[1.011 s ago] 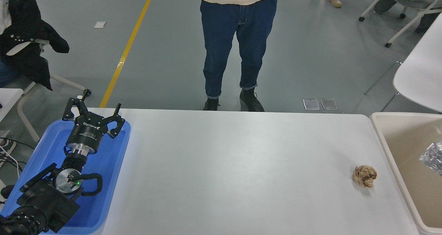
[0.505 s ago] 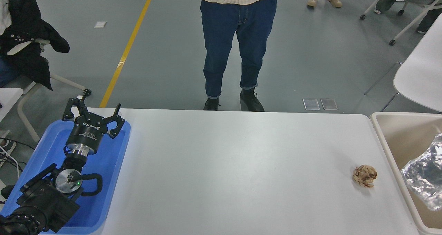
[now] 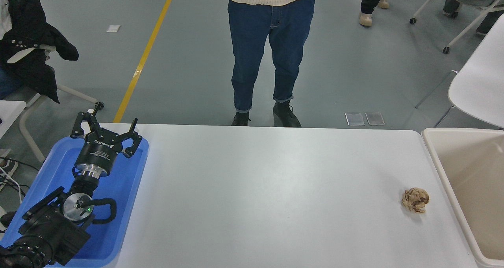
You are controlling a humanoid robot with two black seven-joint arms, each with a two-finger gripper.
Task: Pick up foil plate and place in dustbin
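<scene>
My left gripper (image 3: 105,127) rests over the blue tray (image 3: 130,193) at the tabletop's (image 3: 256,197) left edge, jaws spread wide and holding nothing. Its label is too blurred to read. The bin (image 3: 441,165) sits beside the right edge, the paper ball (image 3: 415,200) nearby. The foil plate is not visible.

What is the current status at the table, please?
Left hand open, parked over the blue tray. Right hand out of view. No foil plate visible; dustbin at the right edge shows plain interior. Brown paper ball lies beside the bin.
</scene>
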